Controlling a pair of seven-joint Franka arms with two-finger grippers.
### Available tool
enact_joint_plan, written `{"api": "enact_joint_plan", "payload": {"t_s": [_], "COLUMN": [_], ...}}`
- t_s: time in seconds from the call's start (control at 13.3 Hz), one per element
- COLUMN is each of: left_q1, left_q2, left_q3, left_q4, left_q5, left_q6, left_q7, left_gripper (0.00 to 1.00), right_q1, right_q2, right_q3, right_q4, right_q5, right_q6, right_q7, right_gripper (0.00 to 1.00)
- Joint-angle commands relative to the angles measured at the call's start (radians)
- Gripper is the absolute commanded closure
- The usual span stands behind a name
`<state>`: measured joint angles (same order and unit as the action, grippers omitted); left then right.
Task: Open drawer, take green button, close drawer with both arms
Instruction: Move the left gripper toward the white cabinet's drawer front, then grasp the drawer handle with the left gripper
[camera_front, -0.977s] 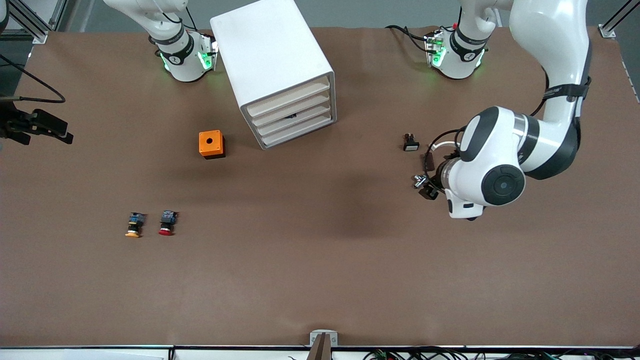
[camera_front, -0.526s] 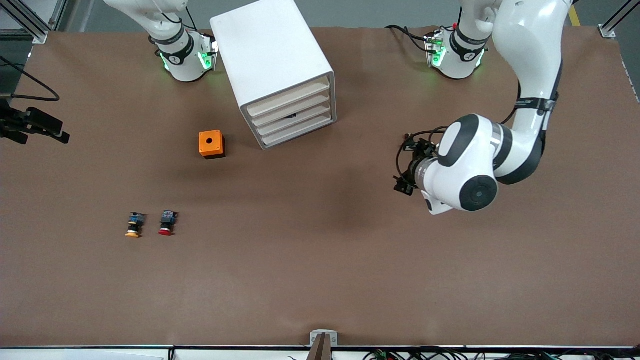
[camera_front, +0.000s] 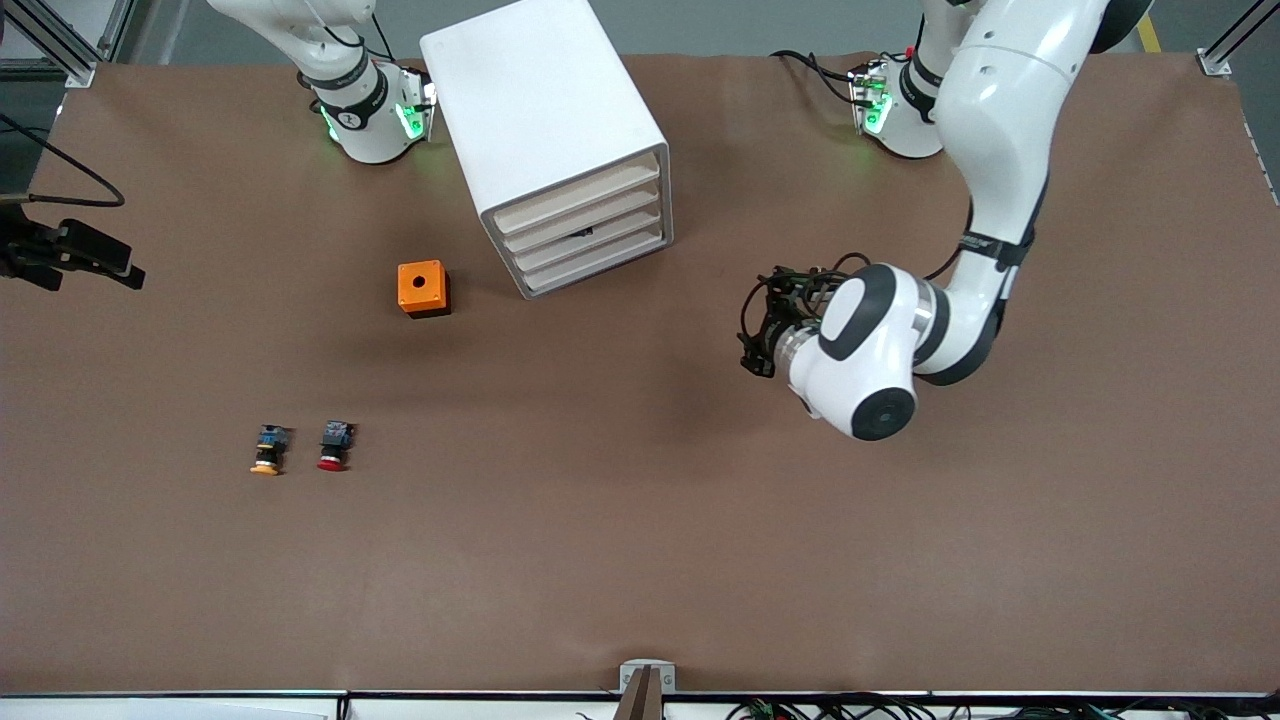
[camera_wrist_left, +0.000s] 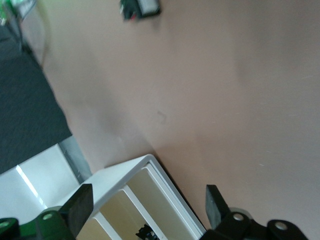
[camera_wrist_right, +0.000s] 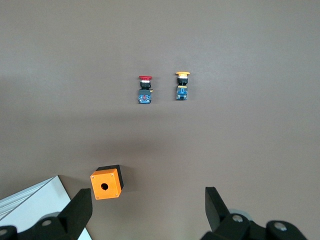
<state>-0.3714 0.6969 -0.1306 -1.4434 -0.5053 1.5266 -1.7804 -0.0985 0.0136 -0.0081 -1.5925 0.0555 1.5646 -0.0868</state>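
Observation:
The white cabinet stands near the robots' bases with its four cream drawer fronts all shut. It also shows in the left wrist view. A small dark thing shows at one drawer front. The green button is not in view. My left gripper is open and empty. It hangs over bare table toward the left arm's end from the cabinet, faces the drawer fronts and is apart from them. My right gripper is open and empty, high over the table beside the orange box.
An orange box with a round hole stands beside the cabinet and also shows in the right wrist view. A red-capped button and a yellow-capped button lie side by side nearer the front camera. A small black-and-white part lies by the left arm.
The left arm has swung its gripper across the table toward the cabinet's drawer fronts and now covers the small black-and-white part. The right arm has hardly moved.

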Motion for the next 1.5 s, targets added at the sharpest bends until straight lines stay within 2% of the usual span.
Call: {"api": "enact_joint_plan", "payload": {"t_s": [0.0,0.23,0.38,0.53,0.6,0.98,1.13,1.43], "left_q1": [-0.04,-0.082,-0.122,-0.133,-0.138,-0.205,-0.224,-0.26], "left_q2": [0.059,0.131,0.156,0.2,0.216,0.239,0.246,0.269], "left_q3": [0.005,0.005,0.005,0.005,0.006,0.006,0.006,0.006], "left_q4": [0.024,0.023,0.024,0.024,0.024,0.024,0.024,0.026], "left_q5": [-0.135,-0.281,-0.292,-0.37,-0.422,-0.444,-0.45,-0.493], "left_q6": [-0.019,-0.019,-0.019,-0.017,-0.016,-0.016,-0.013,0.009], "left_q7": [-0.158,-0.296,-0.384,-0.439,-0.467,-0.579,-0.58,-0.577], "left_gripper": [0.02,0.08,0.1,0.27,0.28,0.34,0.47,0.67], "right_q1": [-0.018,-0.012,-0.01,-0.01,-0.012,0.017,0.054,0.138], "right_q2": [0.015,0.019,0.019,0.019,0.019,0.019,0.022,0.049], "right_q3": [0.013,0.013,0.014,0.014,0.014,0.017,0.017,0.017], "right_q4": [0.002,0.006,0.005,0.002,0.002,0.0,0.0,0.0], "right_q5": [0.018,0.018,0.014,0.018,0.018,0.02,0.021,0.043], "right_q6": [-0.006,-0.008,-0.009,-0.011,-0.009,-0.021,-0.038,-0.035], "right_q7": [0.009,0.01,0.016,0.025,0.032,0.252,0.327,0.542], "right_gripper": [0.0,0.01,0.01,0.01,0.01,0.02,0.06,0.03]}}
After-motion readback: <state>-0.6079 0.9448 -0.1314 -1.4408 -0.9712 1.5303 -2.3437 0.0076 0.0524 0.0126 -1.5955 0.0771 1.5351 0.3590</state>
